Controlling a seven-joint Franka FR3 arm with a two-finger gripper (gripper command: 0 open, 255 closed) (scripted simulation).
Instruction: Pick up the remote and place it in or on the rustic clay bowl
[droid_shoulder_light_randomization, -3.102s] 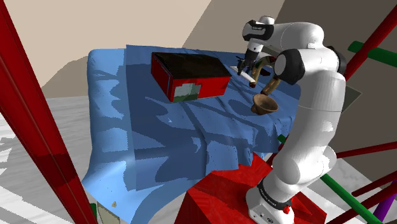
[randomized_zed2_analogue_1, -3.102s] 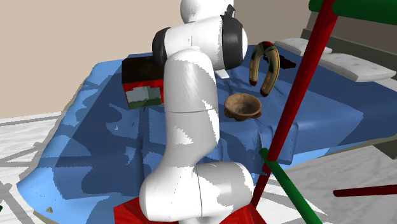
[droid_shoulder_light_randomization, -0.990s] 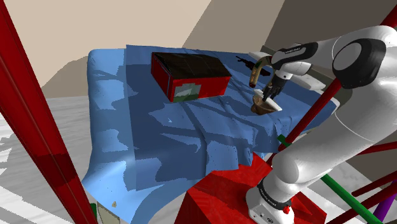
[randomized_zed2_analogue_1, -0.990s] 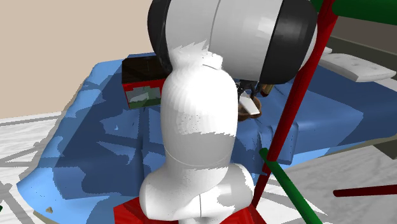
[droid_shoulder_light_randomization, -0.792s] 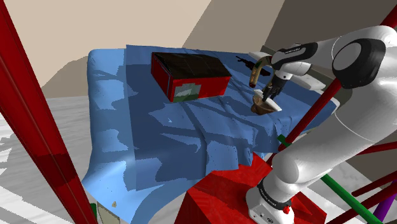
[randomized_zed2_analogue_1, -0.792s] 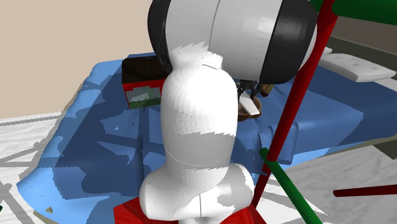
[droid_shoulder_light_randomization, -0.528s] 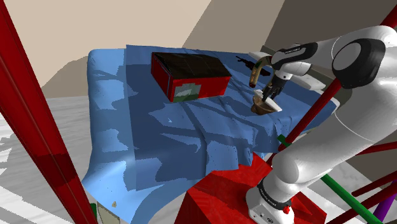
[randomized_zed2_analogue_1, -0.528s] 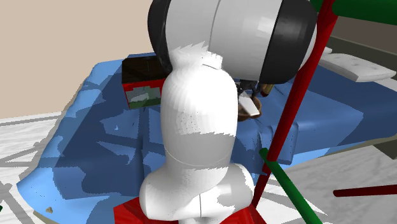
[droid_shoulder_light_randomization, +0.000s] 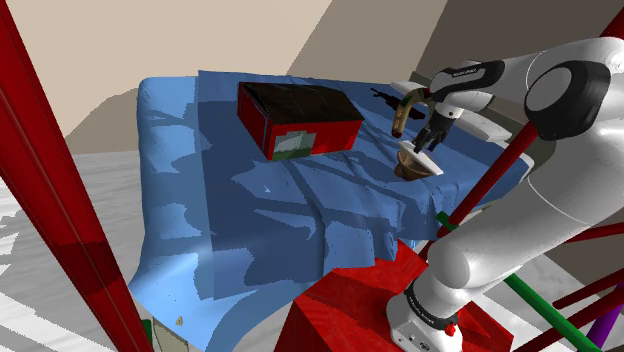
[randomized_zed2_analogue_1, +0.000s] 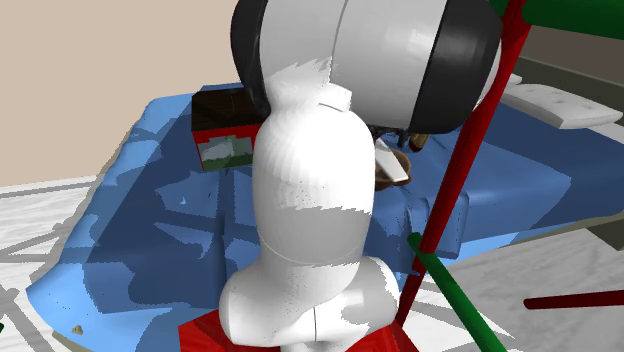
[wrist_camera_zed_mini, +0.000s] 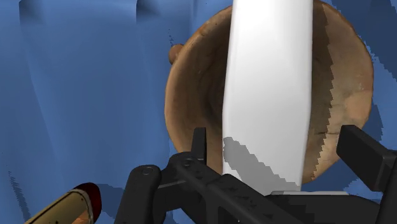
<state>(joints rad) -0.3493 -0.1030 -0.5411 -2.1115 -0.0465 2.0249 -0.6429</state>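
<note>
Fingers (wrist_camera_zed_mini: 369, 156): spread wide, one on each side of the remote's near end, with a gap showing on both sides. They pinch nothing and touch nothing.
Remote (wrist_camera_zed_mini: 270, 89): a plain white slab lying lengthwise across the mouth of the bowl, directly beneath the hand. It sits on the bowl rather than in it, and it looks too long to drop inside.
Bowl (wrist_camera_zed_mini: 191, 95): brown and rough, clay-like, upright on the blue cover. It has a small knob at the rim and carries the remote on its edges.
Why so: the slab lies roughly square to the line between the fingers, so I judge it was set down in that orientation.
Stage: the placement looks done. What is left is to lift the hand clear — straight up, I'd say, since a sideways brush could tip a slab balanced on a rim.
Curved piece (wrist_camera_zed_mini: 70, 205): a tan, hook-shaped thing with a red tip. It lies close by the fingers and near the bowl without touching it, so it is worth avoiding on the way out.
Cover (droid_shoulder_light_randomization: 220, 200): blue and rumpled, draped over the edges. Soft footing like this may let the bowl rock.
Box (droid_shoulder_light_randomization: 300, 120): red with a dark top, well apart from the bowl toward the shoulder view's left, and no concern here.
Pillows (randomized_zed2_analogue_1: 560, 100): pale, at the far side in the second exterior view, which suggests a bed under the cover.
</note>
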